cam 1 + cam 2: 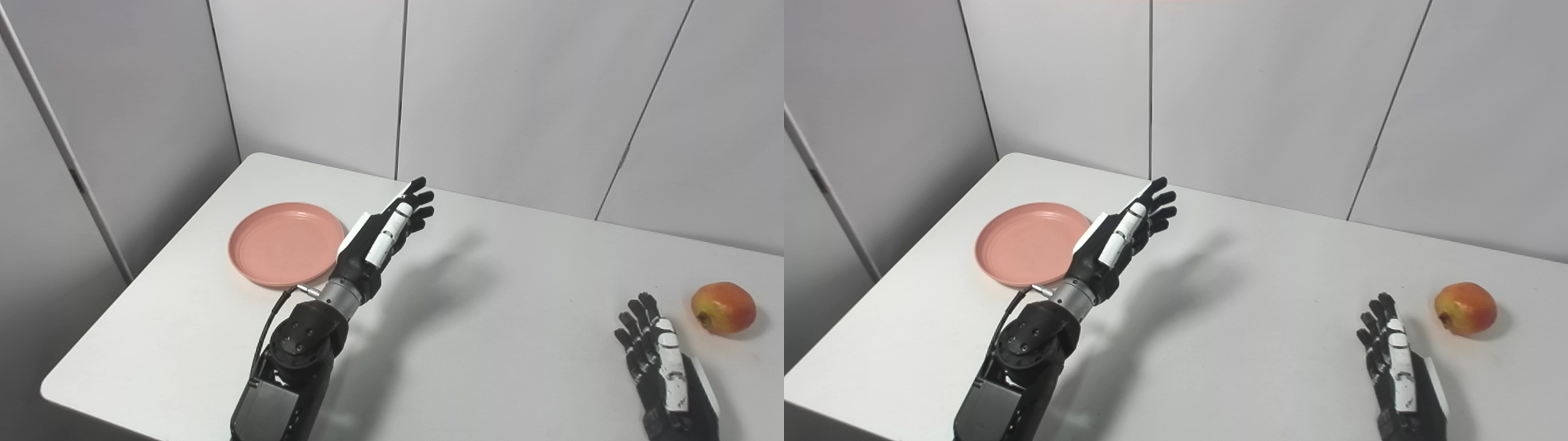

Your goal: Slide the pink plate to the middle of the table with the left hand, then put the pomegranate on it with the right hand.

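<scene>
A pink plate [285,244] lies empty on the left part of the white table [490,306]. My left hand [392,229] is raised above the table just right of the plate, fingers stretched out and apart, holding nothing. A red-yellow pomegranate [723,307] rests near the table's right edge. My right hand [658,358] sits low at the front right, a short way left of and nearer than the pomegranate, fingers extended and open, not touching the fruit.
Grey wall panels [520,92] stand close behind the table's far edge, and another panel [92,153] runs along its left side. The left arm's shadow [429,288] falls across the table's middle.
</scene>
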Tool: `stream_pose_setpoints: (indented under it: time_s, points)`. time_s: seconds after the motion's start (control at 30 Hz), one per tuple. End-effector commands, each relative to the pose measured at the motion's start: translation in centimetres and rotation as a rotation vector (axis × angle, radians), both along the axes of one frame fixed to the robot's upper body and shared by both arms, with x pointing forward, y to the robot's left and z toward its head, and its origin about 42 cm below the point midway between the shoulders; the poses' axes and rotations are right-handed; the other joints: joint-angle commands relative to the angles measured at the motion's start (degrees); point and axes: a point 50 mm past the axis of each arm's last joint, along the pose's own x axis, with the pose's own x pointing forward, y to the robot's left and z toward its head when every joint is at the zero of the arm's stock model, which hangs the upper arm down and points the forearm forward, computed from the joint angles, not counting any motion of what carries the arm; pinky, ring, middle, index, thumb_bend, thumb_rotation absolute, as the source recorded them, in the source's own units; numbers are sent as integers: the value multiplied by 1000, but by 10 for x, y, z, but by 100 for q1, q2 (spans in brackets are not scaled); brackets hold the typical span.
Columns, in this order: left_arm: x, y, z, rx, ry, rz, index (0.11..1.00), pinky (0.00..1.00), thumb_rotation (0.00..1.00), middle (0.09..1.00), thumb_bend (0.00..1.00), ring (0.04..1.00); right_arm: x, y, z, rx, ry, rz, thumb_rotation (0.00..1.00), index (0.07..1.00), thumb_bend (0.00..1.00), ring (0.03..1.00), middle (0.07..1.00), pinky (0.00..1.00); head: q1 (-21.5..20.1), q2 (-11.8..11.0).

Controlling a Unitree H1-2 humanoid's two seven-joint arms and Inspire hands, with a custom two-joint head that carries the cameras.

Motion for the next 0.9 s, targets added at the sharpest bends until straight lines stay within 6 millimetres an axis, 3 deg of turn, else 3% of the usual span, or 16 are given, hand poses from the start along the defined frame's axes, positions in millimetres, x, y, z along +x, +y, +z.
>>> stream_pose_setpoints:
  time_s: [0.0,0.33,0.77,0.87]
  points:
    - [7,4,33,-5,-104,1,949,940,1000,951,453,929,1,5,-5,7,15,-6,1000,1000,187,1000,1000,1000,8,4]
    - [10,31,59,7,-145,69,956,949,1000,963,438,946,0,6,-5,14,15,-5,1000,1000,178,1000,1000,1000,12,-30]
    - [13,95,76,29,-210,194,953,960,1000,966,445,959,0,4,-5,2,17,-6,1000,1000,189,1000,1000,1000,72,-24]
    - [10,103,82,5,-216,238,952,951,1000,961,398,952,0,2,-5,-2,15,-2,1000,1000,180,1000,1000,1000,113,-40]
